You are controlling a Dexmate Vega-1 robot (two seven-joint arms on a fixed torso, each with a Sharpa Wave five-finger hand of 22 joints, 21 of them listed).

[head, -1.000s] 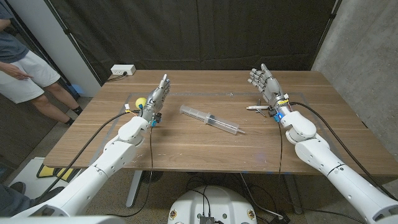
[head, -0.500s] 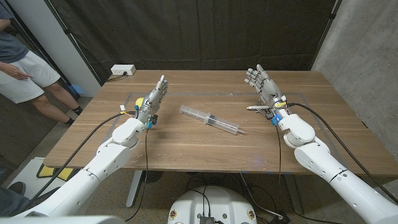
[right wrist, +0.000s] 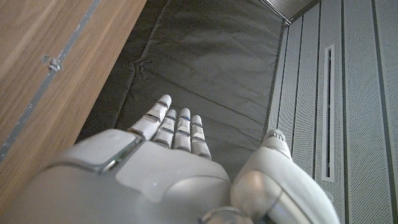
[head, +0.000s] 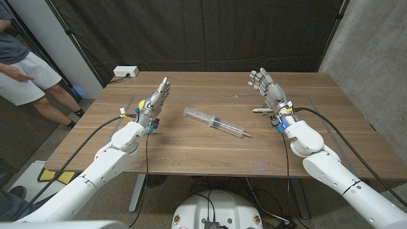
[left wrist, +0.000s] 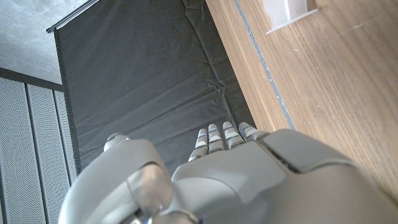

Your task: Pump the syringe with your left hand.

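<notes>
The syringe [head: 216, 123] lies on its side mid-table [head: 191, 152], untouched, between the two hands. The left hand [head: 155, 102] stands beside it, a little farther back, fingers straight and holding nothing; the right hand [head: 267, 84], farther back again, is likewise spread and empty. Nothing is started (by my reckoning): the left hand must reach over, grasp the barrel and work the plunger.

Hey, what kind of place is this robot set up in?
Probably a robotics lab or test room: black curtain behind a wooden table, a syringe, a power strip.
</notes>
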